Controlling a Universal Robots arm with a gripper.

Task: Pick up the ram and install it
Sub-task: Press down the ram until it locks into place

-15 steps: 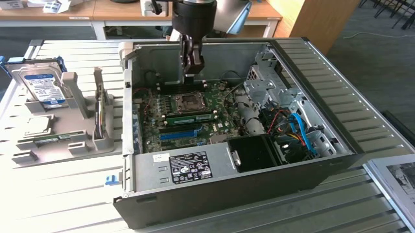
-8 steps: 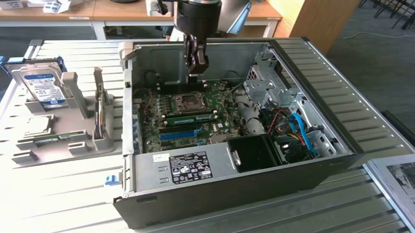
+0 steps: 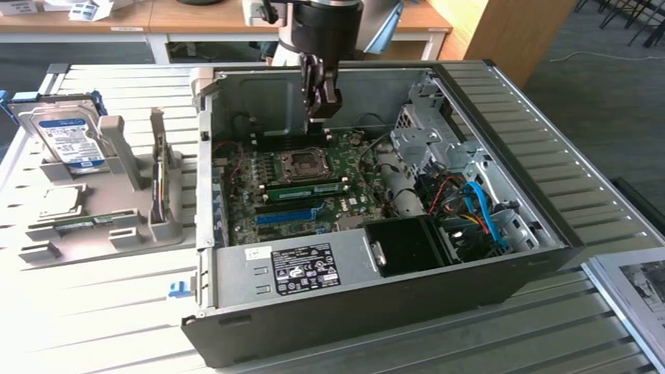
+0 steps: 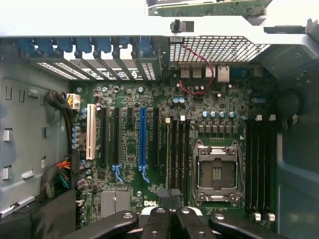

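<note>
A long green ram stick [image 3: 301, 189] lies seated in a memory slot of the motherboard [image 3: 272, 209], just on the near side of the processor socket [image 3: 307, 162]. A second green ram stick [image 3: 161, 178] stands on edge in the grey holder outside the case; its green board [image 4: 209, 8] is visible past the case wall. My gripper [image 3: 324, 107] hangs above the open case, over the far part of the board, shut with nothing between its fingers. In the wrist view the closed gripper [image 4: 169, 203] sits over the black slots [image 4: 177, 149] beside the socket [image 4: 217, 172].
The open computer case [image 3: 540, 210] lies on a slatted metal table. The grey holder [image 3: 104, 226] at the exterior view's left carries a hard drive [image 3: 68, 139] and a square processor chip [image 3: 61, 201]. Inside the case, cables [image 3: 478, 206], a drive cage [image 3: 426, 136] and the power supply [image 3: 301, 269] crowd the board.
</note>
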